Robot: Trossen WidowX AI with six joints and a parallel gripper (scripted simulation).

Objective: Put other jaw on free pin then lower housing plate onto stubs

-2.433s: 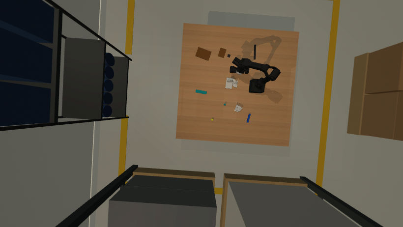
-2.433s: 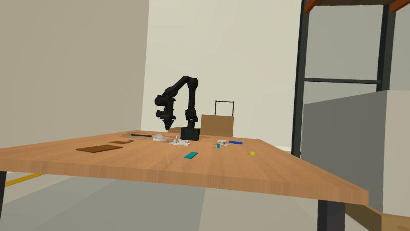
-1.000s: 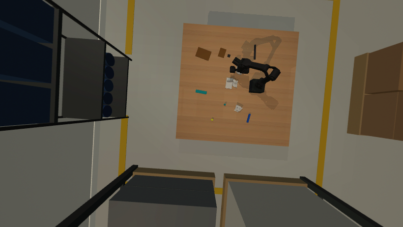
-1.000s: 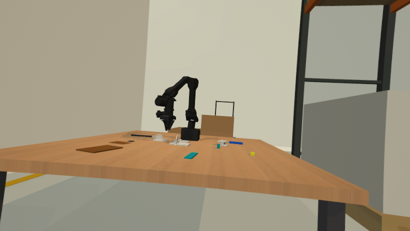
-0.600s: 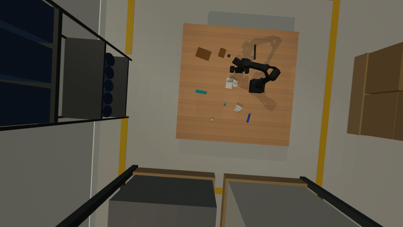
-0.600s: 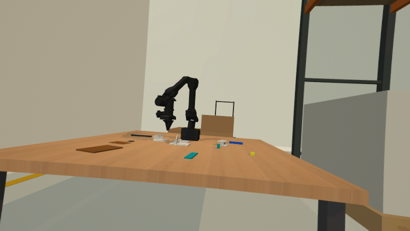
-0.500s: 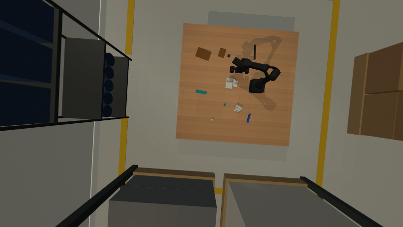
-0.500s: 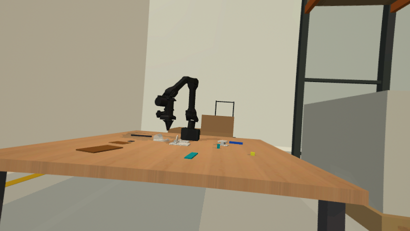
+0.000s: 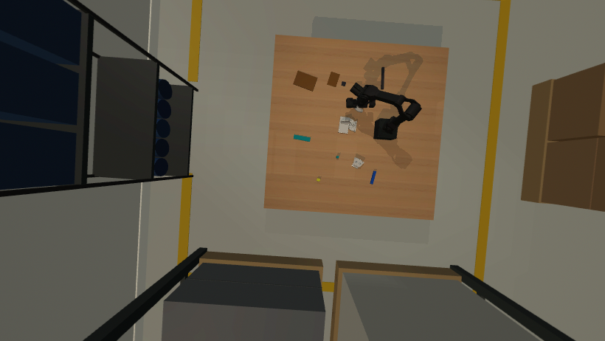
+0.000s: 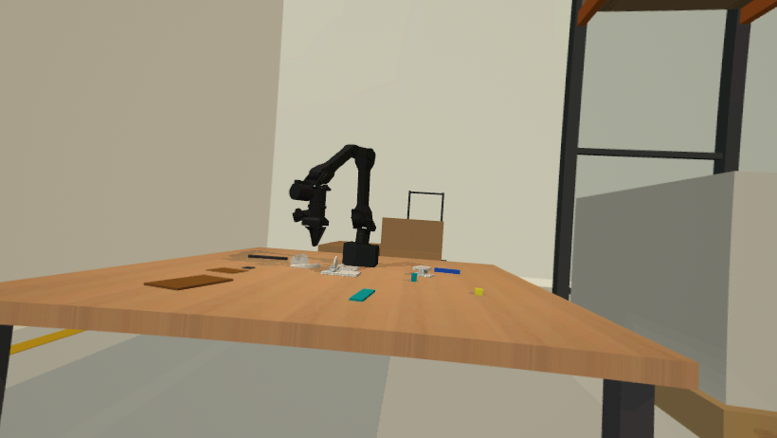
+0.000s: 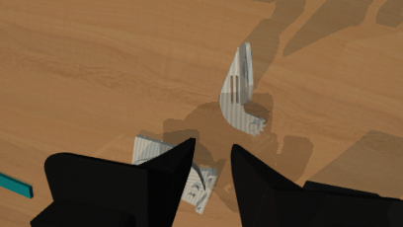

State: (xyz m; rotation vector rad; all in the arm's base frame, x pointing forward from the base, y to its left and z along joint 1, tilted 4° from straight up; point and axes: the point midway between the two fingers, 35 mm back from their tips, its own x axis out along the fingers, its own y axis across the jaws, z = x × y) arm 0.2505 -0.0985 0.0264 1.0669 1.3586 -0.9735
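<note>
The loose white jaw [image 9: 359, 109] [image 10: 298, 262] [image 11: 236, 106] lies on the table, its toothed end toward the lower right in the wrist view. The white base [image 9: 343, 128] [image 10: 340, 273] [image 11: 143, 147] sits close by; the jaw on it is partly hidden behind my left finger in the wrist view. The white housing plate [image 9: 357, 162] [image 10: 422, 269] is apart from the base, lower in the top view. My gripper [image 10: 315, 244] [image 11: 213, 146] is partly open and empty. It hangs well above the table, near the loose jaw and the base.
A teal bar [image 9: 302, 138] [image 10: 362, 295] [image 11: 17, 186], a small teal block [image 9: 337, 156] [image 10: 414, 277], a yellow cube [image 9: 318, 179] [image 10: 478, 291] and a blue bar [image 9: 372, 177] [image 10: 446, 270] lie around. Two brown plates and a black bar [image 9: 382, 77] [image 10: 267, 256] lie farther up.
</note>
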